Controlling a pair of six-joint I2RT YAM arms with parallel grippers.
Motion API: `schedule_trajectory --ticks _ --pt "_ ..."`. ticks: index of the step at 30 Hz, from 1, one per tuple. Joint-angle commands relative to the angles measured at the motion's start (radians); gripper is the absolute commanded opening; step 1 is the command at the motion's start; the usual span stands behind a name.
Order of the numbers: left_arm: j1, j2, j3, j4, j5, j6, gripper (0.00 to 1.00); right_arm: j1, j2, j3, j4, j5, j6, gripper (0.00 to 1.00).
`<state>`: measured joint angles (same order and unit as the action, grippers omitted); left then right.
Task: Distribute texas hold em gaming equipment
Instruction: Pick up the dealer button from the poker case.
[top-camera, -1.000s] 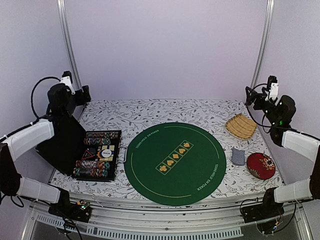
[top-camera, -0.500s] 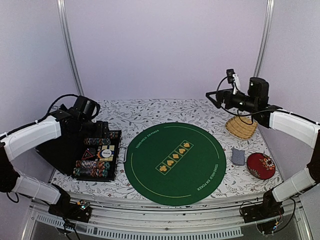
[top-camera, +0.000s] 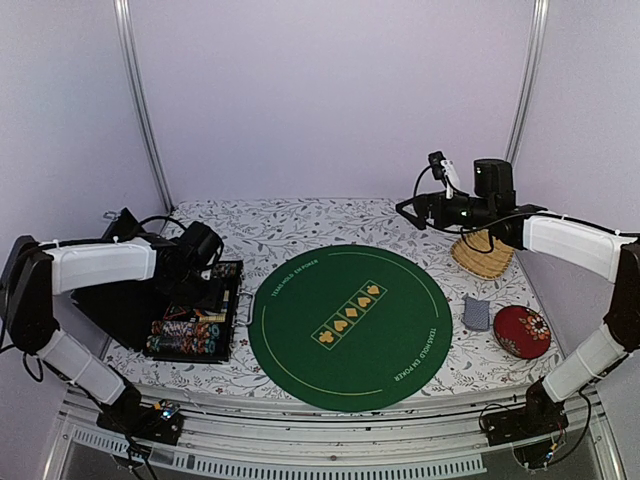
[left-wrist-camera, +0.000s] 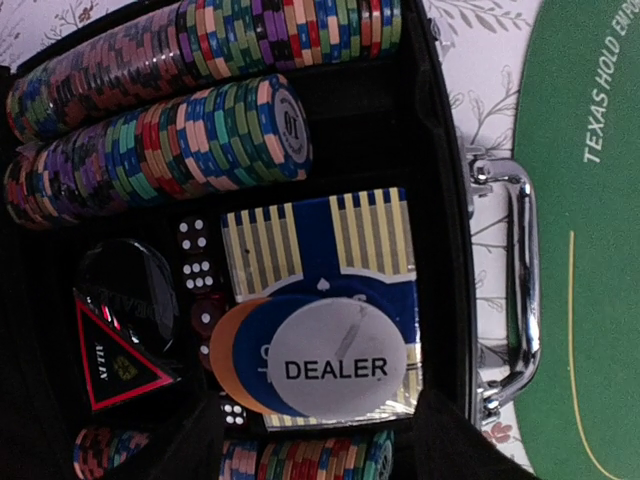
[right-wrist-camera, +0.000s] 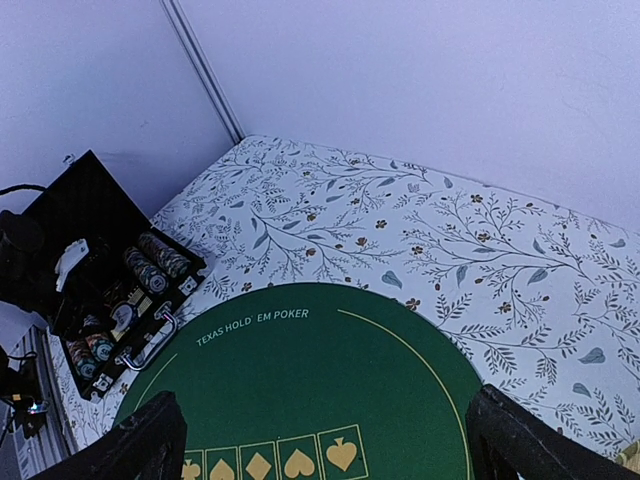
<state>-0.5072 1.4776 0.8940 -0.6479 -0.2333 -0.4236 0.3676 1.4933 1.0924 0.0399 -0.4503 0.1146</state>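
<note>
At the left side of the table (top-camera: 300, 225), an open black case (top-camera: 125, 290) holds most of the equipment. The left gripper (left-wrist-camera: 315, 455) hangs directly above the case interior. Its fingers (left-wrist-camera: 445, 445) are spread apart at the lower corners of the left wrist view and grip nothing. Below it, rows of striped poker chips (left-wrist-camera: 180, 140) stand on edge in the case compartments. A white disc marked DEALER (left-wrist-camera: 335, 360) overlaps a blue disc (left-wrist-camera: 255, 350), which overlaps an orange disc (left-wrist-camera: 220, 350). All three rest on a rectangular pack with blue and yellow stripes (left-wrist-camera: 320, 245). Dice (left-wrist-camera: 193, 262) sit just beside the pack, near a black triangular marker with a red border (left-wrist-camera: 115, 360). A chrome handle (left-wrist-camera: 510, 290) is fixed to the case wall facing the green felt mat (top-camera: 350, 320) at the table centre. The right gripper (right-wrist-camera: 330, 450) is raised above the far right part of the table, with its fingers (right-wrist-camera: 145, 445) wide apart and empty. A small stack of cards with grey-blue backs (top-camera: 477, 313) lies on the table between the mat and the red round dish (top-camera: 522, 331), just beside the dish. A wicker basket (top-camera: 482, 252) sits farther back on the same side.
</note>
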Motion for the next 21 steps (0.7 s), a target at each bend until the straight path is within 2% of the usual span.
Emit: schedule_trajectory --ticks 1,21 --pt "-0.017 0.027 -0.010 0.030 -0.027 -0.001 0.63 0.008 0.019 0.008 -0.012 0.014 -0.007 1.00" --pt "-0.023 0.094 -0.010 0.064 0.004 0.032 0.55 0.008 0.047 0.034 -0.039 0.003 -0.019 1.00"
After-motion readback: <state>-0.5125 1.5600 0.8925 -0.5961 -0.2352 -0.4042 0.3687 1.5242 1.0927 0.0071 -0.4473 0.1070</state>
